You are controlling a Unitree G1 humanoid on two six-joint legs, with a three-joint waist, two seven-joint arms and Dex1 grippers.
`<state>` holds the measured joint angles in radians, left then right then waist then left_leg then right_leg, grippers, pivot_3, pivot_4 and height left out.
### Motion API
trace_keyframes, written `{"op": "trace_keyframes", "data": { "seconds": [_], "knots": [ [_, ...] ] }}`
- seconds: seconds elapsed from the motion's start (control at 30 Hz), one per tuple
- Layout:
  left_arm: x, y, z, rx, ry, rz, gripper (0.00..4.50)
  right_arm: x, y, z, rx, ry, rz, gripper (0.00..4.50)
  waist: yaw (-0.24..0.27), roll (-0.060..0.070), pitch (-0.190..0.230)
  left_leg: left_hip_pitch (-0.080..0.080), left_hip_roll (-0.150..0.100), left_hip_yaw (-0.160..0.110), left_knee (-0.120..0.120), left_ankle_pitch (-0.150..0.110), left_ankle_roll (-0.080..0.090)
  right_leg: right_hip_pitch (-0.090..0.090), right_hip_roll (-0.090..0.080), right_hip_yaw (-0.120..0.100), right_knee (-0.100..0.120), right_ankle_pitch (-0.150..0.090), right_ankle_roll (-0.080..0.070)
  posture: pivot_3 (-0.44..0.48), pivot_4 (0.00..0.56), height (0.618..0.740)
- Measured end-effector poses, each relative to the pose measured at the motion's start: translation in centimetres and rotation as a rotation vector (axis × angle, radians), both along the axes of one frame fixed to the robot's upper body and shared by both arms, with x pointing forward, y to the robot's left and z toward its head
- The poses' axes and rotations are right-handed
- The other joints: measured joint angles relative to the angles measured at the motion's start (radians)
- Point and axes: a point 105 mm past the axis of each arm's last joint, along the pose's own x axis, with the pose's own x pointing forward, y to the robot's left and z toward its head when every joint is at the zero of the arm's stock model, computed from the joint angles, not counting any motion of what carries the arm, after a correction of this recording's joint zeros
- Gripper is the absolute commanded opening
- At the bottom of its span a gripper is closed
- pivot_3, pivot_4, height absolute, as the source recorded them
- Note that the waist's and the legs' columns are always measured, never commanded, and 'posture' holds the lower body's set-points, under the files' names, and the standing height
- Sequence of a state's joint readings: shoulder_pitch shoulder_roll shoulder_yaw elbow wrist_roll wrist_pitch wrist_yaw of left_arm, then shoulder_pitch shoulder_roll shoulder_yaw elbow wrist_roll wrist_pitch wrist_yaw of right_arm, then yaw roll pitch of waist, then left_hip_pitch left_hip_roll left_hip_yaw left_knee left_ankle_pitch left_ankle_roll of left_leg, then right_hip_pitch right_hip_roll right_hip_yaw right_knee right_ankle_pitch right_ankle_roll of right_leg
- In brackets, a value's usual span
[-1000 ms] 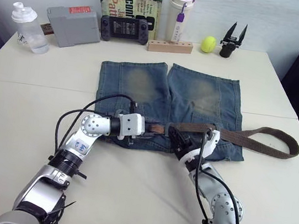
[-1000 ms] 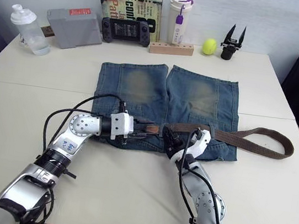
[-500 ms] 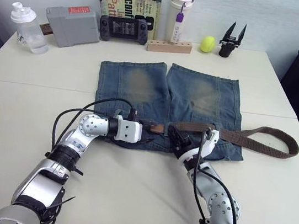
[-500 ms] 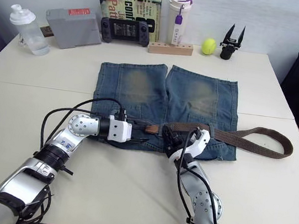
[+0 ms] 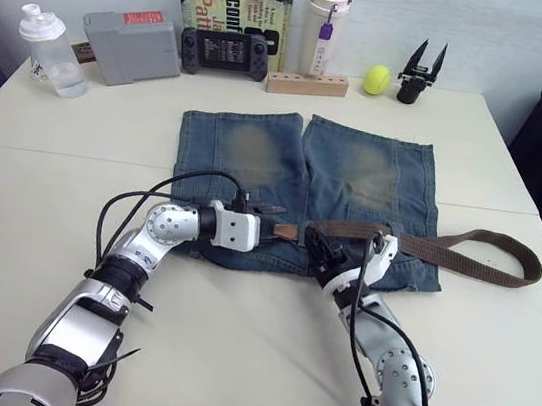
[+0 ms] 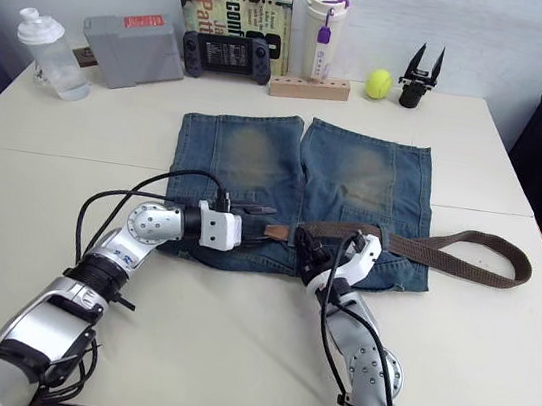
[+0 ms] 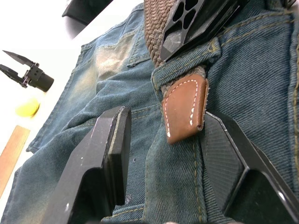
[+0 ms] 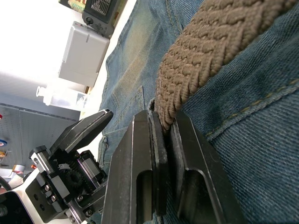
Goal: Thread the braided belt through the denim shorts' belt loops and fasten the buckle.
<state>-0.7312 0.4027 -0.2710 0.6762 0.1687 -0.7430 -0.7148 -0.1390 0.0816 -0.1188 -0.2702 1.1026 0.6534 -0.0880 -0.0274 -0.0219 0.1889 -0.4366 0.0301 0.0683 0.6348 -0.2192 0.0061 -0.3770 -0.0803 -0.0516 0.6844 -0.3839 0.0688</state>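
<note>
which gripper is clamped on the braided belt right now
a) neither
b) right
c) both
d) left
b: the right gripper has its jaws shut on the braided belt, while the left gripper has its jaws open on either side of the belt's tan leather tip over the denim shorts.

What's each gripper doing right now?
Left gripper: open, fingers either side of the braided belt's tan leather tip.
Right gripper: shut on the braided belt.
</note>
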Motion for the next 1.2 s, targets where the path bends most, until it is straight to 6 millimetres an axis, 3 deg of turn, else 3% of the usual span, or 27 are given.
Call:
{"op": "trace_keyframes", "data": {
  "seconds": [0.2, 0.3, 0.43, 0.7, 0.8, 0.9, 1.03, 1.2],
  "knots": [
    [-0.1, -0.1, 0.2, -0.013, -0.014, -0.003, 2.49, 0.0, 0.0, 0.0, 0.001, -0.002, 0.001, 0.0, 0.0, 0.0, 0.0, 0.0, 0.0, 0.0, 0.0, 0.0, 0.0, 0.0, 0.0, 0.0, 0.0, 0.0, 0.0, 0.0, 0.15, 0.693],
    [-0.1, -0.1, 0.4, -0.022, -0.031, -0.006, 1.67, 0.0, 0.0, 0.0, 0.002, -0.002, -0.001, 0.0, 0.0, 0.0, 0.0, 0.0, 0.0, 0.0, 0.0, 0.0, 0.0, 0.0, 0.0, 0.0, 0.0, 0.0, 0.0, 0.0, 0.15, 0.693],
    [-0.2, -0.2, 0.3, -0.014, -0.035, -0.011, 0.03, 0.1, -0.2, 0.1, 0.005, -0.006, -0.01, 0.0, 0.0, 0.0, 0.0, 0.0, 0.0, 0.0, 0.0, 0.0, 0.0, 0.0, 0.0, 0.0, 0.0, 0.0, 0.0, 0.0, 0.15, 0.693],
    [-0.3, -0.2, 0.1, -0.003, -0.028, -0.018, 0.03, 0.1, -0.3, 0.0, -0.002, 0.001, -0.013, 0.0, 0.001, 0.0, 0.0, -0.001, 0.0, 0.0, 0.0, 0.0, 0.0, 0.0, 0.0, 0.0, 0.0, 0.0, 0.0, 0.0, 0.15, 0.693],
    [-0.3, -0.4, 0.1, -0.009, -0.024, -0.02, 0.0, 0.1, -0.6, -0.2, -0.012, 0.017, -0.024, 1.1, 0.001, 0.0, 0.0, -0.001, 0.0, 0.0, 0.0, 0.0, 0.0, 0.0, 0.0, 0.0, 0.0, 0.0, 0.0, 0.0, 0.15, 0.693],
    [-0.3, -0.7, 0.2, -0.019, -0.024, -0.029, 0.0, -0.6, -1.3, 0.2, -0.055, -0.001, 0.002, 2.47, 0.002, 0.0, 0.0, -0.001, 0.0, 0.0, 0.0, 0.0, 0.0, 0.0, 0.0, 0.0, -0.001, 0.0, 0.0, 0.0, 0.15, 0.693],
    [-0.3, -0.8, 0.3, -0.021, -0.023, -0.027, 0.0, -2.5, -4.0, 1.3, -0.365, -0.086, 0.068, 4.44, 0.005, 0.0, 0.0, -0.002, -0.001, 0.0, 0.0, 0.0, 0.001, 0.0, -0.001, -0.001, -0.002, 0.0, 0.0, 0.0, 0.15, 0.693],
    [0.0, -0.6, 0.4, -0.02, -0.015, -0.015, 0.0, -4.3, -6.2, 3.9, -0.755, -0.247, 0.179, 4.44, 0.002, -0.001, 0.001, -0.001, 0.0, -0.001, 0.0, 0.0, 0.0, 0.0, 0.001, -0.001, -0.003, 0.0, 0.0, 0.0, 0.15, 0.693]
  ]
}}
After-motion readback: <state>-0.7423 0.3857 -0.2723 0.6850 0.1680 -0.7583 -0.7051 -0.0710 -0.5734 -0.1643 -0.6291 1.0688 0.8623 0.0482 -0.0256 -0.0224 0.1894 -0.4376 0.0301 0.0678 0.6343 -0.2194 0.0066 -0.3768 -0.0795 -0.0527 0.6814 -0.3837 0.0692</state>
